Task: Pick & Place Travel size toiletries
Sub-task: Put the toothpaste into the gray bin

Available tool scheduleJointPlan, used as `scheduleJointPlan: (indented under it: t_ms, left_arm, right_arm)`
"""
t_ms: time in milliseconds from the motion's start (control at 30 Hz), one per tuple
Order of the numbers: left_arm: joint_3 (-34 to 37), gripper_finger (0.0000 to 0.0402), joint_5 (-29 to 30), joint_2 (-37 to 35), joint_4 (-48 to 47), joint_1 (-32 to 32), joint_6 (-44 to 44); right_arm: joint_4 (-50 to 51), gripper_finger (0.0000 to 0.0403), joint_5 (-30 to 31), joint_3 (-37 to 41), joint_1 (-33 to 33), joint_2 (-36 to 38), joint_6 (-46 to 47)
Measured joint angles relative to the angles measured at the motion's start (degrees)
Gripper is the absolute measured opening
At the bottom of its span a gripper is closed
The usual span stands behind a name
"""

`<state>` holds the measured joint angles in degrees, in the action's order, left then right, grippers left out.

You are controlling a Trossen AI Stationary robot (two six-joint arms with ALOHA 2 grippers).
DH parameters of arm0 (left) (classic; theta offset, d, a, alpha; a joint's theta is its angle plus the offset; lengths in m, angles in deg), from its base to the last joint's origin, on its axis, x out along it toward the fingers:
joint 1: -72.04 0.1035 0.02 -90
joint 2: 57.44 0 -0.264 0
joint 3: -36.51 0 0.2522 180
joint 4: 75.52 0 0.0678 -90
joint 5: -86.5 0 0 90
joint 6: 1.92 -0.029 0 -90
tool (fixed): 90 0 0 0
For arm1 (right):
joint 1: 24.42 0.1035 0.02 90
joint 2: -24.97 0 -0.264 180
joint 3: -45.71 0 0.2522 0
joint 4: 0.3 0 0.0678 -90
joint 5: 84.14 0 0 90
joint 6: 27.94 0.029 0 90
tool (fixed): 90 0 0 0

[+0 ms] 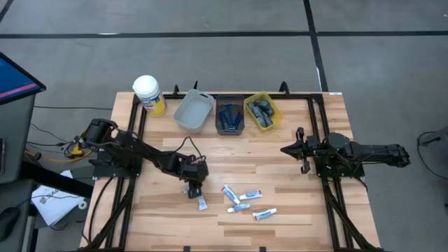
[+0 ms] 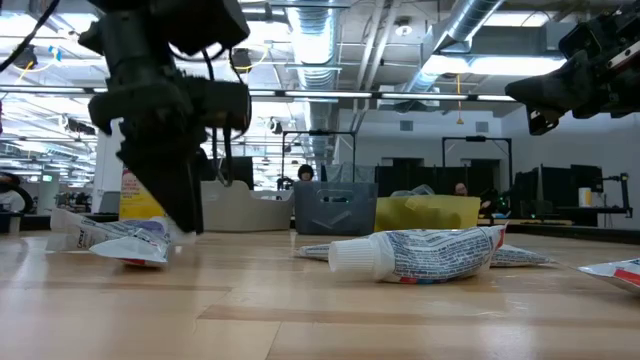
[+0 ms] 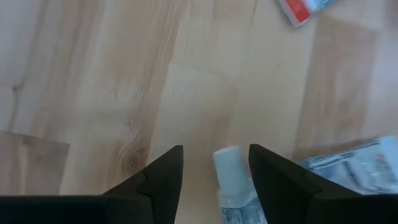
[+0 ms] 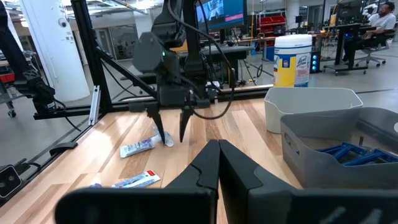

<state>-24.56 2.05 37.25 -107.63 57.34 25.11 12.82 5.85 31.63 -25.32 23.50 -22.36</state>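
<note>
Several small white tubes with blue and red marks lie flat on the wooden table [image 1: 294, 210]. My left gripper [image 1: 194, 187] points steeply down over the leftmost tube [image 1: 201, 203] and is open. In the left wrist view its fingers [image 3: 163, 180] stand on either side of that tube's cap end [image 3: 227, 163]. My right gripper [image 1: 302, 150] is shut and level at the table's right side, holding nothing. Blue razors lie in the dark bin [image 1: 229, 117], and dark grey bottles lie in the yellow bin [image 1: 263, 112]. My left gripper comes at the tube from above, slanting down, with one finger on each side of the cap end [image 3: 227, 163] and the tube lying along the gap. The tube rests flat on the table. Whether either finger touches it, I cannot tell.
A grey bin [image 1: 194, 110] stands left of the dark bin at the far edge. A white-lidded yellow jar [image 1: 149, 94] stands at the far left corner. More tubes [image 1: 241, 199] lie right of my left gripper. One tube [image 2: 420, 255] lies close to the low camera.
</note>
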Motion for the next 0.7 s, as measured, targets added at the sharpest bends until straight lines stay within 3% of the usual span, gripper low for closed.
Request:
scheduleJointPlan:
  t_ms: [300, 700]
  left_arm:
    - [-0.2, 0.0161, -0.5, 3.0, -0.1, 0.0, 0.3]
    - [0.0, 0.0015, -1.5, 2.3, -1.0, 0.2, 2.0]
  right_arm:
    - [0.0, 0.0, 0.0, 0.0, 0.0, 0.0, 0.0]
    - [0.0, 0.0, 0.0, 0.0, 0.0, 0.0, 0.0]
